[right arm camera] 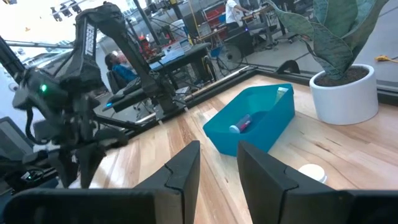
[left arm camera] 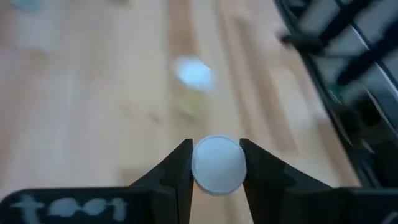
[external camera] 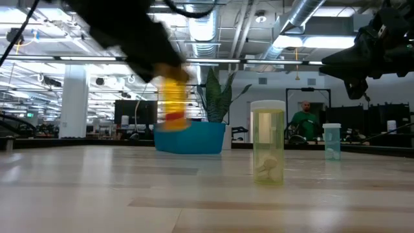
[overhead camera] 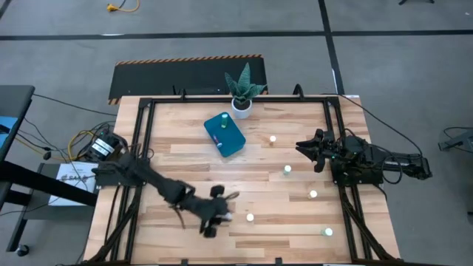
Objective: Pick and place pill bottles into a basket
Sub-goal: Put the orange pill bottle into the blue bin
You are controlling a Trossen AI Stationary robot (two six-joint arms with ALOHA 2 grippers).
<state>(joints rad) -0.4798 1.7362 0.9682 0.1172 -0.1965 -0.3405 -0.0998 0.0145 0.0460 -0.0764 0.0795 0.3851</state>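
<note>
- Left claw (left arm camera: 216, 163) gripped a pill bottle (left arm camera: 217, 165) by its white cap, near the bench's (overhead camera: 185, 159) front.
- Right claw (right arm camera: 217, 163) hovered empty, fingers narrowly parted (basket (overhead camera: 225, 134) well apart).

Two dark, jointed arms, each ending in a black two-fingered end effector with tapered, wedge-shaped fingers (left arm camera: 177, 171).

A small white pot (overhead camera: 242, 106) holding a spiky green plant (overhead camera: 244, 82) stands at the far edge of the wooden bench (overhead camera: 185, 166). Beyond the pot, a black mat (overhead camera: 185, 77) with a striped hazard edge lies on the grey floor. Left of the bench, tangled cables (overhead camera: 89, 142) trail. A person (external camera: 303, 120) in green stands in the room behind the pot.
</note>
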